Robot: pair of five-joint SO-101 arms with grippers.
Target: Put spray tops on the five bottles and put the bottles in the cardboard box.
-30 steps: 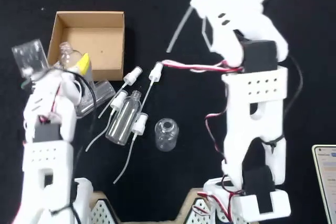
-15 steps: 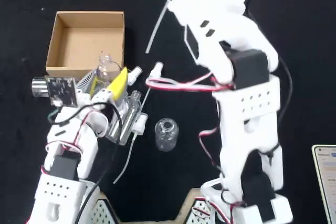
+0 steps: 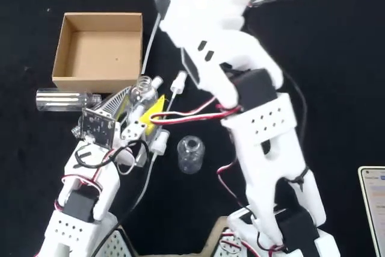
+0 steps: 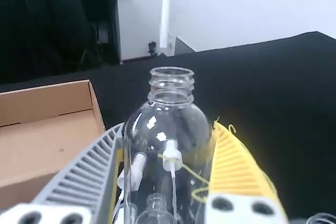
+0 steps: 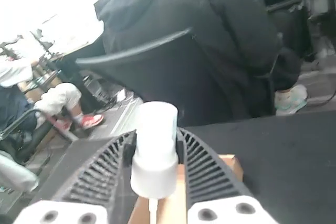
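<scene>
Left pincer (image 4: pixel 168 132) clamped on clear bottle (image 4: pixel 170 85), neck open upward, cardboard box (image 4: pixel 47 103) just beyond it, right pincer (image 5: pixel 156 141) clamped on white spray top (image 5: pixel 154 121), tube (image 3: pixel 150 37) hanging below

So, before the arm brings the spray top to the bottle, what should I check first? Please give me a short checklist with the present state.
1. Bottle clamped in the left end effector: ok, a finger on each side.
2. Its mouth open, no top on it: ok.
3. Spray top clamped in the right end effector: ok.
4. Dip tube hanging free below the spray top: ok.
5. Tube end lined up over the mouth: cannot tell; in the high view it looks near, not in.
6. Cardboard box ready for the bottle: ok, nothing inside.
</scene>
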